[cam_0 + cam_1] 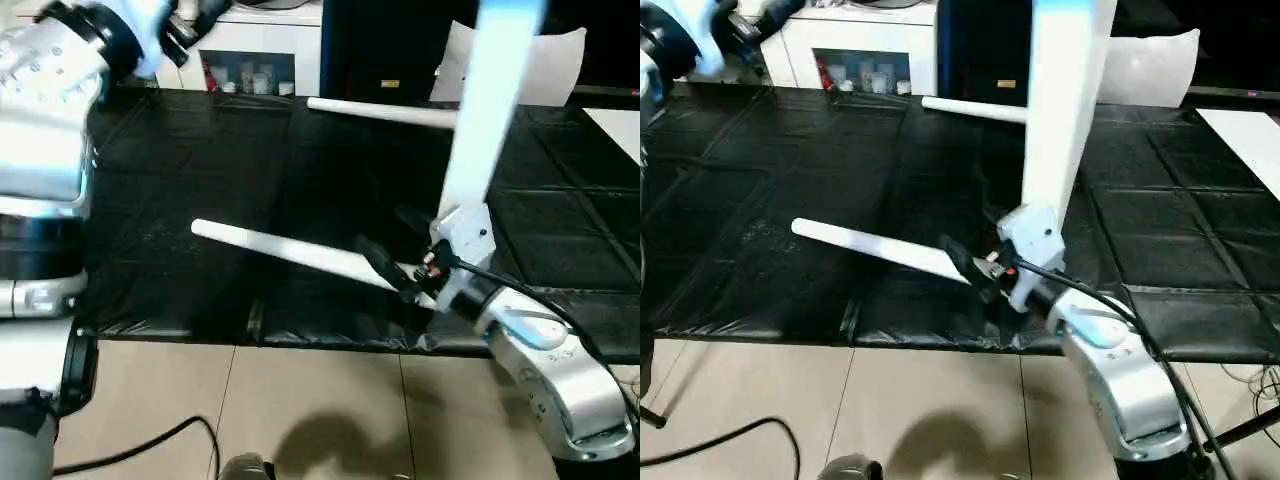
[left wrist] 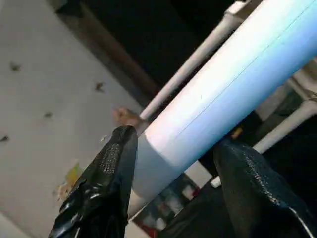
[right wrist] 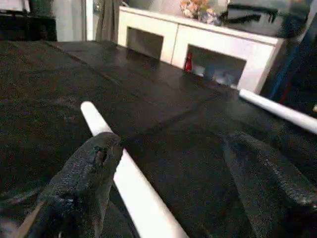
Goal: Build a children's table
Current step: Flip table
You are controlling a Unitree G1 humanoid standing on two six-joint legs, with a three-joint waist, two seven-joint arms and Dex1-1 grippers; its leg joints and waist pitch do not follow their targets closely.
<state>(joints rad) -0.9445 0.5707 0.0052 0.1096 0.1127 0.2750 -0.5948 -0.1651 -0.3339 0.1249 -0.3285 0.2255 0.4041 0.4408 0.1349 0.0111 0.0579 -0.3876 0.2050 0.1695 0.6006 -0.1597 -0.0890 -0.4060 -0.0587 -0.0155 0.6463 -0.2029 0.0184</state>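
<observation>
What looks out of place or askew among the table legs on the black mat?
Nothing looks damaged or spilled. Two white legs are fixed to the table lying on its side on the black mat, pointing the same way: the near leg by the open right gripper and the far leg. The left gripper holds a third leg aloft.

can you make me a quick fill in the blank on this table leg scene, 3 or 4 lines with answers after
1. The left gripper is shut on a white ____.
2. The right gripper hovers open over the leg on the mat, which lies on a ____ mat.
3. A third leg lies at the ____ side of the mat, nearer the white cabinet.
4. The right gripper's fingers are ____ in colour.

Missing words: leg; black; far; black
</observation>
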